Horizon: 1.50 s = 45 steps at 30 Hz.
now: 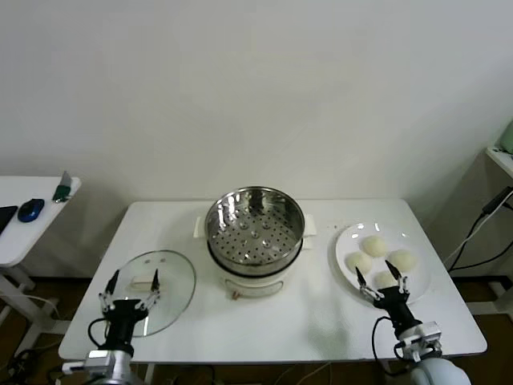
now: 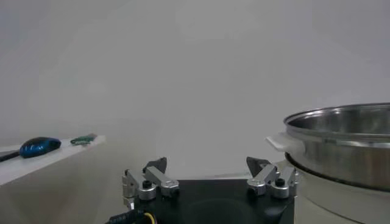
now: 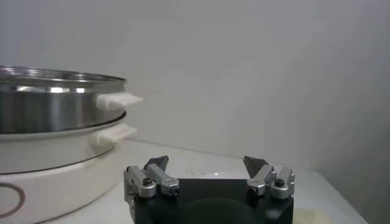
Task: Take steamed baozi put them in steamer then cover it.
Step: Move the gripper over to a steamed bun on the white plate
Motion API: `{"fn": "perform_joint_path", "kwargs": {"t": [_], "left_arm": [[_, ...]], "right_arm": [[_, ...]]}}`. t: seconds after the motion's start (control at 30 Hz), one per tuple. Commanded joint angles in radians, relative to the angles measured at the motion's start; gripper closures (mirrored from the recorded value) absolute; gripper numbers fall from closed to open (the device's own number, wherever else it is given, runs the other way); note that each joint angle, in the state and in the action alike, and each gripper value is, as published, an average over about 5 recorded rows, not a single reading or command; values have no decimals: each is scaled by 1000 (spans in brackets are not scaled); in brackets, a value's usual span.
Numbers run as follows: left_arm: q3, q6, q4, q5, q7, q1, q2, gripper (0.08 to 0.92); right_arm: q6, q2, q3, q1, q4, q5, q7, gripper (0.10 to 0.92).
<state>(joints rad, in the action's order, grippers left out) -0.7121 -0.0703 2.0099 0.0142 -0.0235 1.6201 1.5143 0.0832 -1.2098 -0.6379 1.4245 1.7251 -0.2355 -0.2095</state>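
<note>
The shiny steel steamer (image 1: 255, 233) with a perforated floor sits on its white pot base at the table's middle, uncovered and empty. It also shows in the left wrist view (image 2: 341, 143) and in the right wrist view (image 3: 55, 109). Several cream-white baozi (image 1: 373, 245) lie on a white plate (image 1: 346, 241) at the right. The glass cover (image 1: 170, 282) with a white bar handle lies flat at the front left. My left gripper (image 1: 129, 290) (image 2: 208, 165) is open over the cover's near edge. My right gripper (image 1: 381, 281) (image 3: 206, 164) is open just in front of the plate.
A side table (image 1: 16, 233) at the far left holds a blue mouse (image 1: 30, 209) (image 2: 39, 146) and a small green object (image 1: 62, 191). Black cables (image 1: 481, 233) hang at the right by another shelf. A white wall stands behind the table.
</note>
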Motion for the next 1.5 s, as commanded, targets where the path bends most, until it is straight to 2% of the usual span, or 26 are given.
{"fn": "perform_joint_path", "kwargs": {"t": [0.03, 0.2, 0.4, 0.53, 0.7, 0.9, 1.07, 1.27, 1.5], "left_arm": [[5, 2, -1, 1, 11, -2, -6, 177], [5, -2, -1, 2, 16, -3, -13, 177], [7, -18, 3, 7, 13, 4, -29, 177], [10, -23, 8, 13, 12, 7, -37, 177], [14, -23, 9, 20, 13, 9, -45, 177], [11, -23, 4, 30, 14, 9, -51, 177], [5, -22, 1, 36, 16, 11, -56, 177], [3, -12, -3, 36, 19, 2, -58, 177], [2, -3, -8, 36, 22, -9, -60, 177]], "right_arm": [[-62, 75, 0, -66, -6, 50, -78, 203], [-188, 248, 24, -150, -31, 92, -230, 203], [-273, 465, 106, -319, -152, 142, -452, 203], [-272, 609, 241, -508, -268, 209, -623, 203], [-193, 720, 523, -808, -416, 291, -775, 203], [-70, 689, 990, -1256, -656, 402, -895, 203], [5, 592, 1234, -1478, -827, 453, -929, 203], [41, 460, 1388, -1584, -983, 485, -943, 203], [38, 362, 1411, -1575, -1072, 495, -933, 203]]}}
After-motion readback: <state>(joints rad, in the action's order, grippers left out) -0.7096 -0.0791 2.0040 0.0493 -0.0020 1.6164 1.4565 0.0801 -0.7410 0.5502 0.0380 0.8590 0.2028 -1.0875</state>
